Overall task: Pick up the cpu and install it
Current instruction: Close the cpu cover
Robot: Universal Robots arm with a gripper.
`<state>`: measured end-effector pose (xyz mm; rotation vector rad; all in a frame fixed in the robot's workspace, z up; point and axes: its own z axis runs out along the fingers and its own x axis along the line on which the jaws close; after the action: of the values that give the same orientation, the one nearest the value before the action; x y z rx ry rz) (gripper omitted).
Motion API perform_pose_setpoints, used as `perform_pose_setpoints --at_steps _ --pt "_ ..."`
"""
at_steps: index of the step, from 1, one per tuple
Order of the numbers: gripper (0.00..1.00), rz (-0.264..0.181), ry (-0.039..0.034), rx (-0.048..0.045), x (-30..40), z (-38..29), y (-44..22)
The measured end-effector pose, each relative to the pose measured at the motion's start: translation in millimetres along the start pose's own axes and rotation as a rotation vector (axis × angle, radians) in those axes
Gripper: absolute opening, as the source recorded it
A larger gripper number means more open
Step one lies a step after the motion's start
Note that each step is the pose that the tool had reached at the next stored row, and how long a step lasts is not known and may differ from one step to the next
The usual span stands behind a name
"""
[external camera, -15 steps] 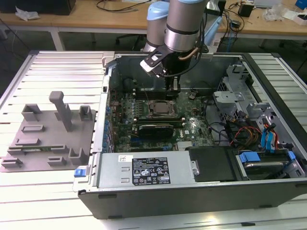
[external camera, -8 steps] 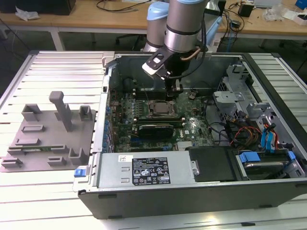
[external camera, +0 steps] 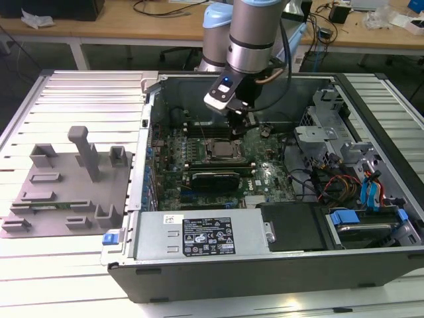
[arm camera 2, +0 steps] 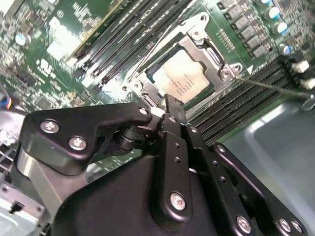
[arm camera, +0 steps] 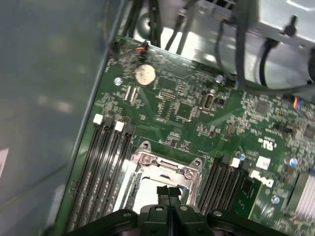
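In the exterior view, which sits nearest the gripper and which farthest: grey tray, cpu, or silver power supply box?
1. cpu, in its socket by the gripper.
2. power supply box, along the case's near wall.
3. grey tray, outside the case, exterior view's left.

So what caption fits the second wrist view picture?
Black gripper poised above the silvery cpu lying in its metal socket frame.

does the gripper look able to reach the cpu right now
Probably yes: the gripper hovers right over the cpu, jaws together, nothing between them, though a metal frame rims the chip's edges.
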<state>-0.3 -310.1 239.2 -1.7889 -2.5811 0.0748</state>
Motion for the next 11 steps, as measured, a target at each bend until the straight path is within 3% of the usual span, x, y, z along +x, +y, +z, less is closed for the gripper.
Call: perform_pose_setpoints --at_steps 7,11 --pt "0.11 -0.140 -0.0056 -0.0037 0.0 0.2 0.0" --pt "0.11 -0.243 -0.0097 -0.0064 0.0 0.3 0.0"
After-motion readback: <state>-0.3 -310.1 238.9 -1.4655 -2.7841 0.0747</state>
